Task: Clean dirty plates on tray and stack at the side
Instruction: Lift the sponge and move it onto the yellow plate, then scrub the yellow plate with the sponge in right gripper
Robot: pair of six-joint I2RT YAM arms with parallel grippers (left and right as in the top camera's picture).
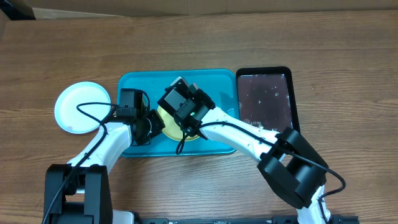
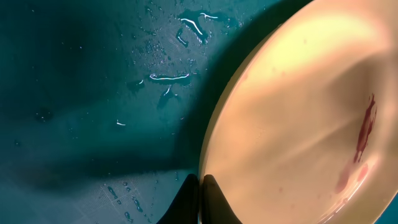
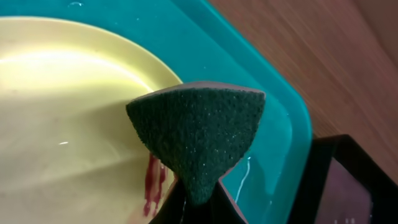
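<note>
Right claw pinches green sponge; red smear on yellow-green plate lies just lower left of sponge tip.

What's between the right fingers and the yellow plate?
A dark green sponge, pinched in the right fingers, over the yellow plate; the right wrist view shows it.

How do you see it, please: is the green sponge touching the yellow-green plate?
Cannot tell. In the right wrist view the sponge overlaps the plate, showing neither contact nor gap.
</note>
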